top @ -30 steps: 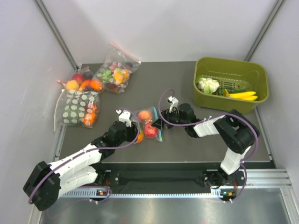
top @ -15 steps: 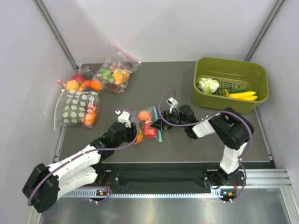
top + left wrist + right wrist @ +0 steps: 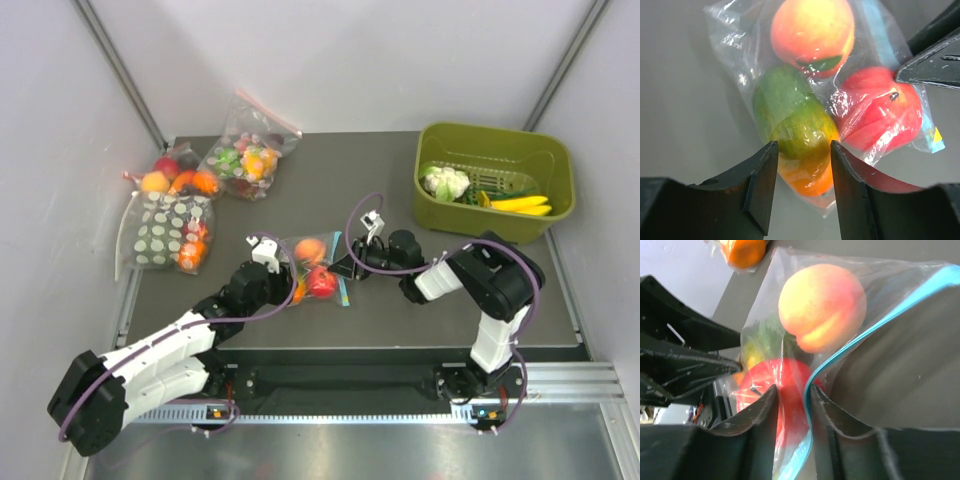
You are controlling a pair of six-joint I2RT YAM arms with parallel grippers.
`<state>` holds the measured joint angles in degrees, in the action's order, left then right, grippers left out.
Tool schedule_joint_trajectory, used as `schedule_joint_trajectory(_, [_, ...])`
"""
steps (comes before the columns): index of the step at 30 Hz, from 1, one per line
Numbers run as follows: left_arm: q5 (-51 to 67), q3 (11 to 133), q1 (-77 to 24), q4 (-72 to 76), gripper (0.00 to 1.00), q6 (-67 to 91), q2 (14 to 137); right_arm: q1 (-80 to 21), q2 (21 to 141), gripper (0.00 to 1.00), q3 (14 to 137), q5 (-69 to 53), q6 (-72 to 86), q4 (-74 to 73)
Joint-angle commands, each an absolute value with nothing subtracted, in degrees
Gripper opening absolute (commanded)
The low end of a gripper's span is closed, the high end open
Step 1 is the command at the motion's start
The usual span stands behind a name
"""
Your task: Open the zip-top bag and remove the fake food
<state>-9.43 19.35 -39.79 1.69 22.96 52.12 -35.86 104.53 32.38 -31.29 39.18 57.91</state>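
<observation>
If you look down from the top camera, you'll find the zip-top bag (image 3: 318, 265) lying near the middle of the dark table (image 3: 400, 170), between your two arms, with the fake food (image 3: 321, 282) inside it.

Your left gripper (image 3: 804, 192) has its fingers part open around the bag's near end. The green-and-orange fruit (image 3: 790, 115) fills the gap between them, film and all, so that end of the bag is partly hidden behind the fingers.

Your right gripper (image 3: 794, 407) is at the mouth, jaws only narrowly apart. The light-blue zip strip (image 3: 875, 325) runs down between them and hugs one finger. Neither wrist view lets you tell whether they actually pinch the film.

The red fruit (image 3: 880, 120) sits right behind that gap (the right gripper's dark tip overlaps it in the left wrist view). The peach-orange fruit (image 3: 822, 305) lies touching it, at the far end of the bag.

Around you:
- **Far left:** the bag with the pink-red zip (image 3: 250, 150) and the white-dotted bag (image 3: 165, 235) lie well apart from the work, with a small cluster of fruit between them.
- **Far right:** the green bin (image 3: 560, 170), also well apart, holds a white cauliflower (image 3: 445, 182) and yellow pieces (image 3: 520, 204).
- **By the bag's mouth:** the right arm's purple cable (image 3: 347, 225) arches up just beside it.
</observation>
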Motion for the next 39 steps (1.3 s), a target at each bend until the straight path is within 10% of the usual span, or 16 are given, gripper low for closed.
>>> schedule_joint_trajectory(1, [-9.41, 19.42, -39.9, 2.11, 0.51, 22.76, 51.5, -35.33, 101.34, 0.26, 30.15, -31.38, 39.81, 61.08])
schedule_joint_trajectory(6, [-7.48, 19.51, -39.99, 3.16, 0.51, 20.92, 51.24, -35.42, 97.48, 0.0, 27.95, -30.59, 41.75, 62.84])
schedule_joint_trajectory(21, [-20.47, 27.07, -59.32, 13.35, 0.59, 1.24, 48.87, -43.59, 75.24, 0.0, 39.37, -5.37, 33.4, 17.6])
schedule_joint_trajectory(39, [-25.75, 29.01, -75.14, 19.51, 0.61, -20.21, 56.33, -44.74, 70.76, 0.0, 42.01, -1.14, 47.98, 14.59])
